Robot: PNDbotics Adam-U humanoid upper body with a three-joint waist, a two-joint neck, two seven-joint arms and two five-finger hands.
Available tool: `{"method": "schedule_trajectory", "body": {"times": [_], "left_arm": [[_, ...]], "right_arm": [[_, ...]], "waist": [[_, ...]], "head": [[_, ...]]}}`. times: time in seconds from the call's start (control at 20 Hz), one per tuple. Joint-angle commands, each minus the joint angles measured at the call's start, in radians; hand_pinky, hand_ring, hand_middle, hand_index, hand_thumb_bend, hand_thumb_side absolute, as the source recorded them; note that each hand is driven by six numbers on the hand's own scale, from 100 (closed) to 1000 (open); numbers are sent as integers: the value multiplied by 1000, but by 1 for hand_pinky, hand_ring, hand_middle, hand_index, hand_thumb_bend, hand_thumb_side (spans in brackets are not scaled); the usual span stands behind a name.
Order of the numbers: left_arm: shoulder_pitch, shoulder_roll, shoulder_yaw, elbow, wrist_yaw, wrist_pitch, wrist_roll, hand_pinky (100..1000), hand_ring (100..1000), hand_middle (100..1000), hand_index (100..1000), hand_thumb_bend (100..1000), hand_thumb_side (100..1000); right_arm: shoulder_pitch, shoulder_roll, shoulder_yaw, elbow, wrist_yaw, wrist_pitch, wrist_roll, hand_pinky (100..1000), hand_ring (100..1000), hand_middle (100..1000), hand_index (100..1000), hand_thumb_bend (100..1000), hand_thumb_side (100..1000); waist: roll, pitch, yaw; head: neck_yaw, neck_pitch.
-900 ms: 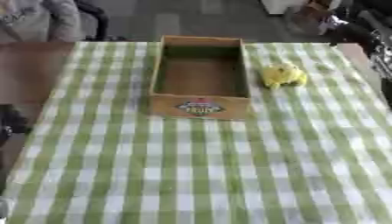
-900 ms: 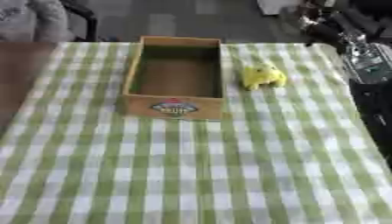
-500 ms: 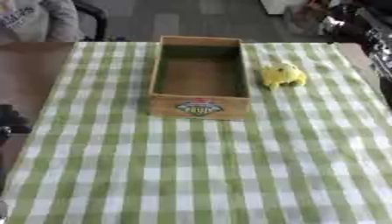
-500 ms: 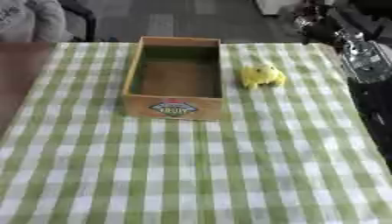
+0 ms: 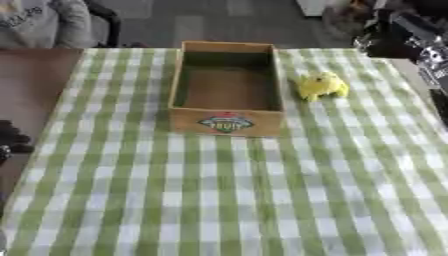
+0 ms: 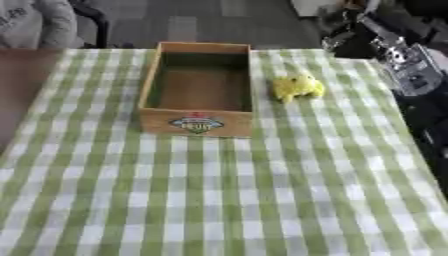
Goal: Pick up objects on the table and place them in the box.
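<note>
Beside box (image 5: 227, 122), yellow toy (image 5: 321, 86), no hand touching

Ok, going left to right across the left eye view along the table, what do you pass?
Dark robot hand at the left edge → bare brown tabletop → wooden box → yellow toy → black-and-silver robot arm at the right edge.

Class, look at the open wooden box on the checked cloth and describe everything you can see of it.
The brown wooden box is a shallow, open-topped rectangle, longer than wide, its long side running away from the robot. Its near end wall carries a diamond-shaped red, green and yellow label. Nothing can be seen inside; its brown floor shows bare. It sits flat on the green-and-white checked tablecloth, towards the far edge. A small yellow soft toy lies on the cloth just to its right, apart from it. No hand touches it.
</note>
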Motion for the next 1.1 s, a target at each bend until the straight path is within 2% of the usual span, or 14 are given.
{"method": "schedule_trajectory", "body": {"times": [0.05, 0.3, 0.55, 0.8, 1.1], "left_arm": [[-7, 8, 6, -16, 2, -2, 2, 503, 537, 503, 611, 185, 566], [-7, 7, 5, -16, 3, -2, 2, 503, 537, 502, 611, 184, 566], [-7, 6, 4, -17, 3, -1, 2, 503, 536, 502, 611, 184, 566], [-7, 5, 4, -17, 4, -1, 1, 503, 536, 502, 611, 184, 566], [-7, 3, 5, -18, 4, -1, 2, 503, 535, 502, 611, 185, 567]], "right_arm": [[-14, -27, 3, -18, 73, -18, 38, 633, 821, 880, 865, 100, 198], [-10, -26, 21, -17, 255, -56, 90, 690, 857, 894, 879, 100, 202], [-8, -20, 31, -17, 385, -100, 122, 725, 874, 898, 889, 100, 207], [-6, -12, 33, -7, 463, -129, 119, 734, 877, 898, 888, 100, 214], [-3, -3, 32, 9, 489, -149, 95, 732, 876, 897, 889, 100, 212]], "waist": [[1, -12, 2], [4, -10, 3], [7, -7, 5], [9, -4, 7], [9, -1, 10]], "head": [[-3, -8], [-4, -8], [-6, -7], [-7, -7], [-5, -12]]}}
